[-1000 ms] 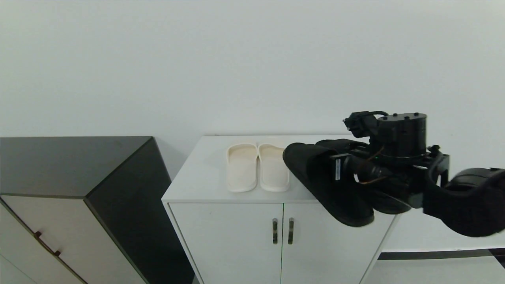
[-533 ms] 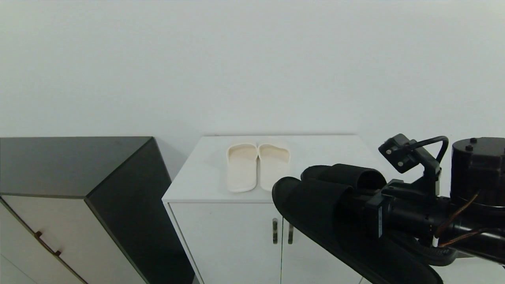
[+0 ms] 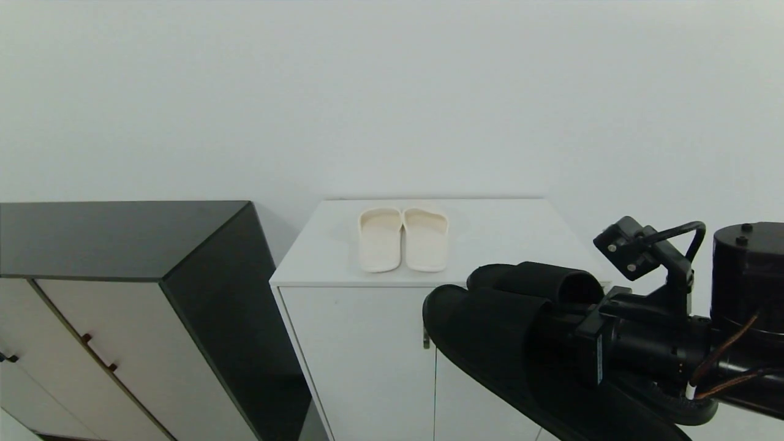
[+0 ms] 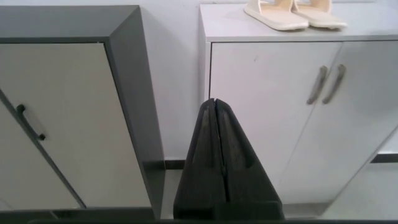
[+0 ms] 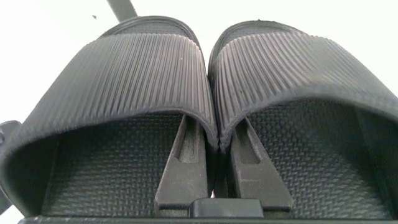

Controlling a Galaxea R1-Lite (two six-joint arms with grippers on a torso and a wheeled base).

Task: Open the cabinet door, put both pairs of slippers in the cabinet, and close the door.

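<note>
Right pincer (image 5: 214,146) clamped on the black slippers (image 3: 490,318)!
My left pincer (image 4: 215,106) is clenched, facing the closed cabinet (image 4: 267,93).

No legible text; white sticker (image 3: 598,361) on right arm (image 3: 649,352) (print too small to read).

Right claw (image 5: 215,148) moved black slippers (image 3: 490,318) before cabinet (image 3: 361,349).

Matte black throughout on the black slippers (image 3: 490,324), with fine parallel ribbing across the straps (image 5: 149,68) and a pebbled grain on the footbeds (image 5: 112,168). Plain pale cream, unpatterned, on the cream slippers (image 3: 402,239). Flat white on the cabinet (image 3: 361,355), dull grey metal on its handles (image 4: 318,84). Matte dark grey on the neighbouring cabinet (image 3: 122,236), beige on its drawer fronts (image 3: 122,361). Black on the left gripper (image 4: 215,109).
</note>
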